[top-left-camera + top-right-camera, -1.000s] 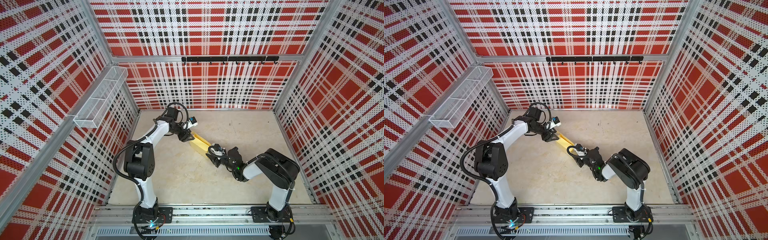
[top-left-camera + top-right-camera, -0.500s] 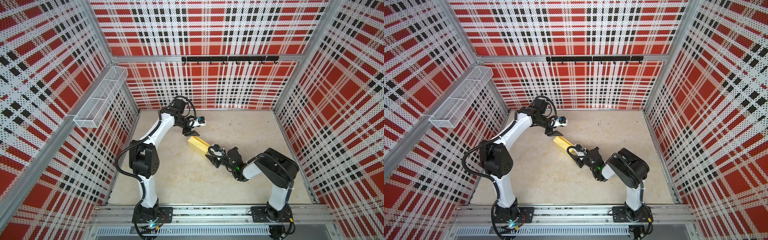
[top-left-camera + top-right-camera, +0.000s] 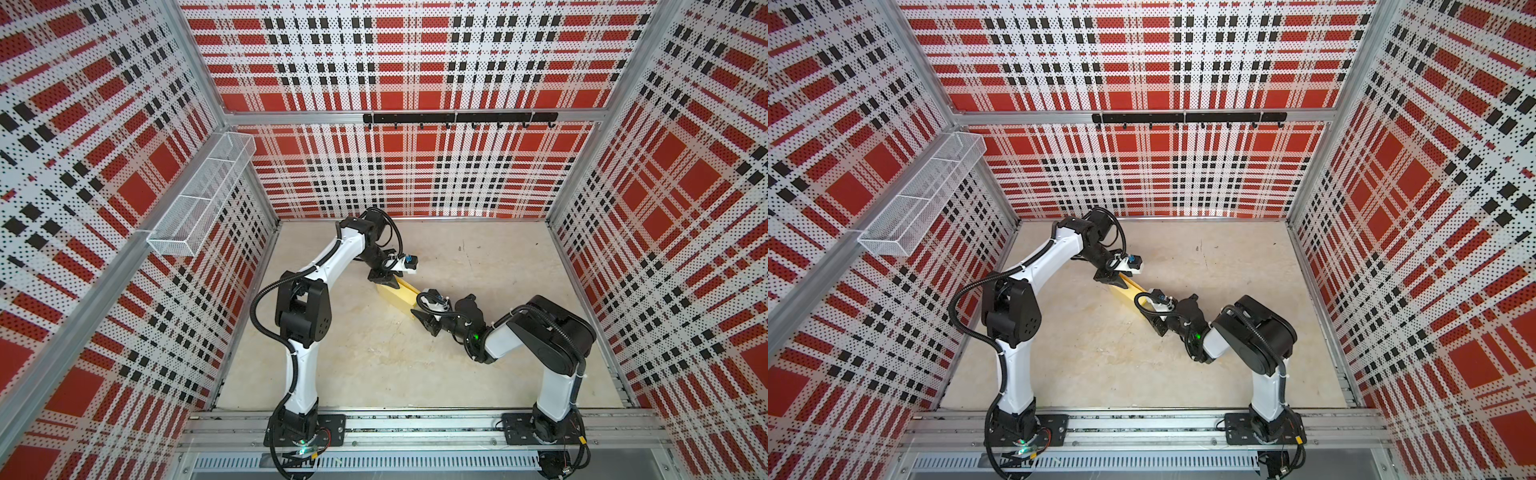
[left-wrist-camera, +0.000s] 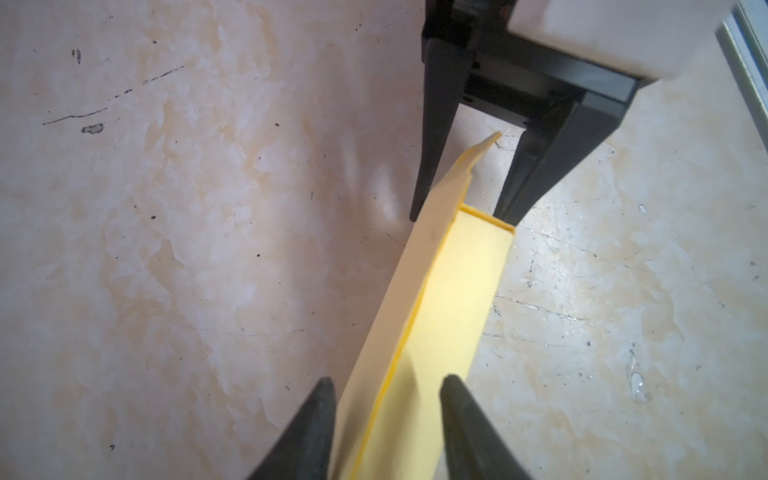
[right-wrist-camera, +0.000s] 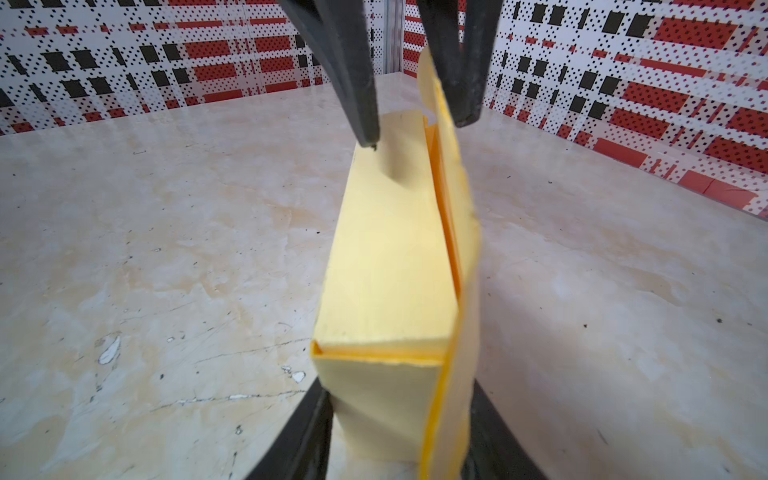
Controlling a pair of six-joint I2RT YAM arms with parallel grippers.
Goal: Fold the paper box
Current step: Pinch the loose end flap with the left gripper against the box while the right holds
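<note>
The pale yellow paper box [image 3: 397, 296] [image 3: 1128, 293] lies mid-table as a long folded block, with one long flap [image 5: 461, 216] [image 4: 415, 270] standing up along its side. My right gripper [image 3: 423, 321] [image 3: 1150, 319] [image 5: 399, 407] is shut on the box's near end, a finger against each side. At the far end, my left gripper [image 3: 387, 281] [image 3: 1116, 282] [image 4: 386, 390] comes down from above with its jaws apart. It straddles the upright flap, with one fingertip [image 5: 370, 139] on the box's top face and the other outside the flap.
The beige table [image 3: 374, 365] is walled in by plaid perforated panels. A white wire basket [image 3: 199, 199] hangs on the left wall. A black hook rail [image 3: 459, 118] runs along the back wall, and an aluminium rail [image 3: 415, 428] carrying both arm bases runs along the front.
My left gripper lifted off the box's far end, swung a little right, then came back down onto that end with narrower jaws. The right gripper kept its hold.
</note>
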